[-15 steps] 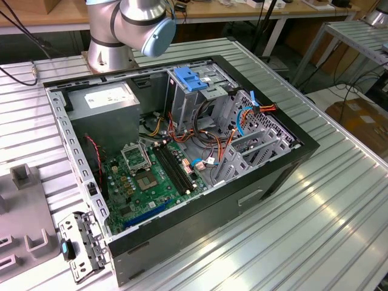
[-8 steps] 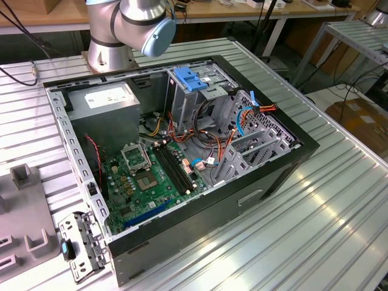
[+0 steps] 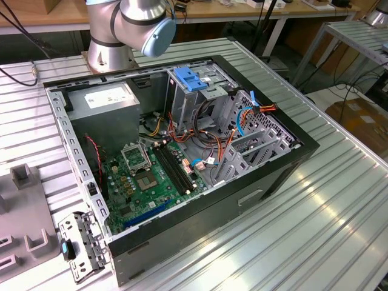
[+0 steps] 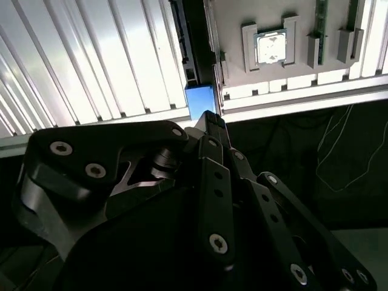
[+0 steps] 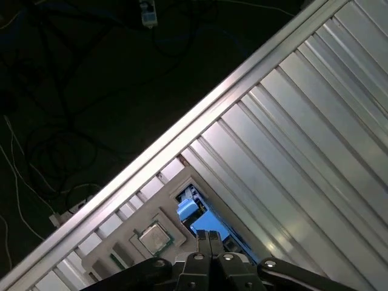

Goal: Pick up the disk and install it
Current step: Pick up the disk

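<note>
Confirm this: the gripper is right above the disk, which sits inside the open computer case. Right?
Not inside the computer case. In both wrist views the gripper is right above the disk, which sits in the gray fixture on the ribbed table.

Exterior view high, angled down onto open computer case (image 3: 242, 200), both wrist views close behind tool (image 4: 207, 118) (image 5: 210, 234), sharing ribbed table (image 4: 91, 60) (image 5: 303, 121).

The disk (image 4: 199, 100) is a long, narrow dark body with a bright blue carrier frame at one end. In the second wrist view it runs along the edge of the grey tray (image 4: 233, 36), just inside it. In the first wrist view the disk (image 5: 207, 225) shows mostly its blue end, again in the tray. Whether it lies flat or stands on edge cannot be told.
</note>
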